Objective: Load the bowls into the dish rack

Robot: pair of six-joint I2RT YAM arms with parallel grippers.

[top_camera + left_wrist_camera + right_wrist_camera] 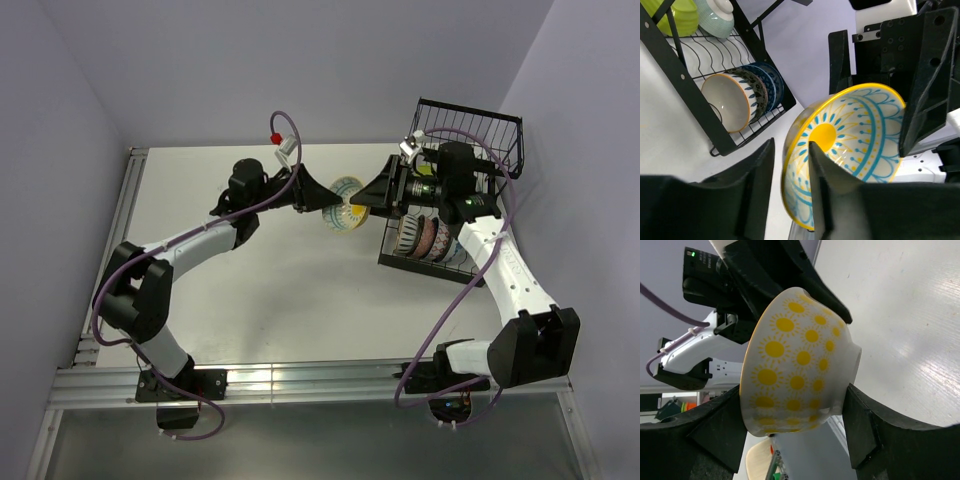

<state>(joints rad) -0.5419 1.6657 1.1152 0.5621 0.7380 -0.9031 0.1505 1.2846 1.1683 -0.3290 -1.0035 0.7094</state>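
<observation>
Gently now: my right claw pinches the bowl, while my left claw's hold on its rim is unclear. I free left first, then swing toward three o'clock to the dish rack.

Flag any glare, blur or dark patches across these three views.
Top external: sharp, with glare along the metal rail at the near edge. Left wrist: left fingers dark and soft up close, bowl sharp. Right wrist: tabletop glares white at right.

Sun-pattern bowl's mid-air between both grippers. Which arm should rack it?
Right, I'd say. The right gripper spans the bowl on both sides and the dish rack sits on that arm's side; the left gripper only straddles the rim, farther from the rack.
</observation>
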